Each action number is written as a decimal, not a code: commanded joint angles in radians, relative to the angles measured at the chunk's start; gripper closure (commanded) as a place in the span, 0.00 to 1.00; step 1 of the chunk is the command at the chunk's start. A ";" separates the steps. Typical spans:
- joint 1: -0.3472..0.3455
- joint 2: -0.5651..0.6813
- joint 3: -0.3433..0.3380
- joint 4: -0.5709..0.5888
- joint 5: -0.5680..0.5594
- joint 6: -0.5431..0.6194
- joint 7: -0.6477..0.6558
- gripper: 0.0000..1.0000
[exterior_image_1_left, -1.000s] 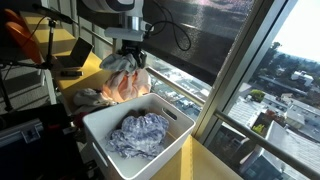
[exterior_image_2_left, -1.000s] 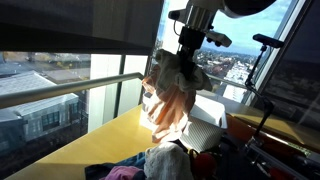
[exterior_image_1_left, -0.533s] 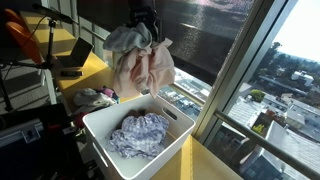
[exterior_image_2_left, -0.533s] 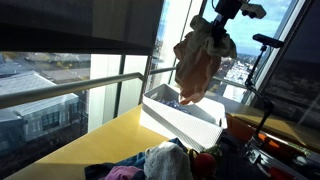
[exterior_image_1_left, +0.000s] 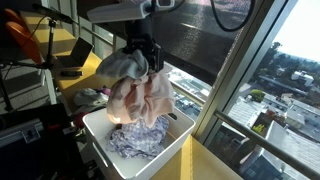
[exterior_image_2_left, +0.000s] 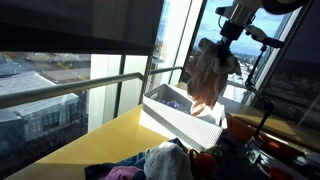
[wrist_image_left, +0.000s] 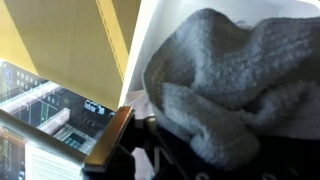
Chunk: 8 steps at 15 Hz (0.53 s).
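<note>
My gripper is shut on a bundle of cloth: a grey knitted piece bunched over a pale pink garment that hangs down from it. The bundle hangs over the white bin, its lower end close to the blue-grey cloth lying inside. In an exterior view the same bundle hangs above the bin. The wrist view is half filled by the grey knit, which hides part of the gripper.
A yellow table carries a heap of mixed clothes at its near end. Big windows with a rail run along the table. A laptop and cables stand behind. More clothes lie beside the bin.
The gripper has carried the cloth bundle up off the clothes pile, across over the white bin, so the pink garment now hangs just above the bin's contents.
</note>
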 joint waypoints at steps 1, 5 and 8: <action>0.008 0.107 -0.002 -0.050 -0.005 0.126 0.021 0.98; -0.008 0.254 -0.007 -0.044 0.004 0.223 0.012 0.98; -0.024 0.340 -0.006 -0.026 0.012 0.260 0.012 0.66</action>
